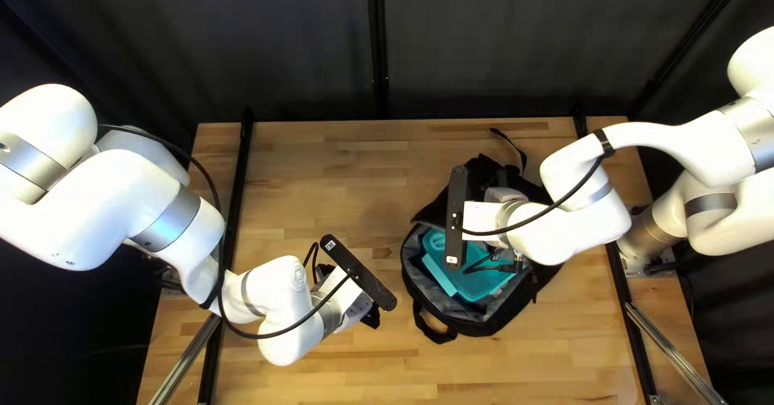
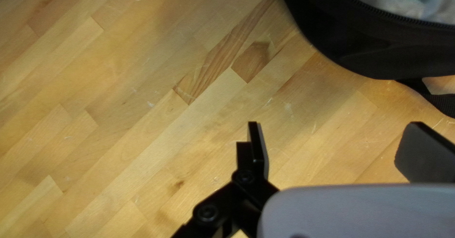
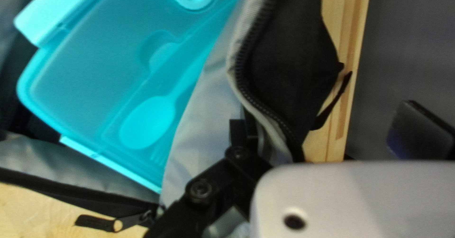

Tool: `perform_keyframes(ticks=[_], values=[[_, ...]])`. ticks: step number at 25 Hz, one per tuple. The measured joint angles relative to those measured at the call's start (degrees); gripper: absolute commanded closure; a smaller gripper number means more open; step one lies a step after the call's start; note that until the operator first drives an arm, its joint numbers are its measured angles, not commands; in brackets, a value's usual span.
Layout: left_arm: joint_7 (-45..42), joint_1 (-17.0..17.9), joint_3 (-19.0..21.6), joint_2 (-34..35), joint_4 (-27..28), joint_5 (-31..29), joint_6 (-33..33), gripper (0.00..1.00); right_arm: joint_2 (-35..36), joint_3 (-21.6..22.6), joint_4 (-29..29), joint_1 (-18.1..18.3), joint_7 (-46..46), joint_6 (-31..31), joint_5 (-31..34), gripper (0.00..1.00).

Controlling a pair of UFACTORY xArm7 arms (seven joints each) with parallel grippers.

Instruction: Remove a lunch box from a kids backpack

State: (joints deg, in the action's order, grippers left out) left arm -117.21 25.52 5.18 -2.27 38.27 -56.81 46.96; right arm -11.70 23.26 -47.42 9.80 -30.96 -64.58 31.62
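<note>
The teal lunch box (image 1: 484, 286) lies inside the unzipped black backpack (image 1: 476, 327); over the backpack, the right gripper (image 1: 516, 263) has its fingers apart, one apparently inside the zippered edge, while the left gripper (image 1: 371, 318), fingers spread, hangs to the backpack's left

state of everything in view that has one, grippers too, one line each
black fabric backpack: unzipped, mouth open
turquoise plastic lunch box: lid on, inside the backpack
turquoise spoon: stowed in the lunch box lid
black left gripper: jaws open, holding nothing
black right gripper: jaws open, backpack's zippered edge between them, not clamped
</note>
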Motion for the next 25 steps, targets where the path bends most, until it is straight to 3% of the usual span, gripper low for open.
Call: perform_keyframes(ticks=[9, 18, 19, 20, 25], values=[[0.29, -0.24, -0.23, 0.29, -0.18, -0.17, -0.42, 0.0, -3.75, -3.43, 2.62, 1.31, 4.05, 1.06, -1.45, 0.0], [0.46, -0.33, -0.31, 0.58, -0.43, -0.09, -0.55, 0.0, -1.34, -8.76, 1.21, 3.9, 11.5, 5.73, -3.87, 0.0], [0.46, -0.33, -0.31, 0.64, -0.51, -0.08, -0.57, 0.0, -1.21, -9.42, 1.17, 4.19, 12.55, 6.34, -4.21, 0.73], [0.44, -0.33, -0.3, 0.69, -0.58, -0.08, -0.58, 0.0, -1.1, -10.12, 1.18, 4.5, 13.65, 6.96, -4.56, 1.0], [-0.37, -0.26, -0.24, 0.81, -1.22, -0.4, -0.78, 0.0, -0.62, -12.75, 1.65, 5.74, 17.75, 8.63, -6.16, 1.0]])
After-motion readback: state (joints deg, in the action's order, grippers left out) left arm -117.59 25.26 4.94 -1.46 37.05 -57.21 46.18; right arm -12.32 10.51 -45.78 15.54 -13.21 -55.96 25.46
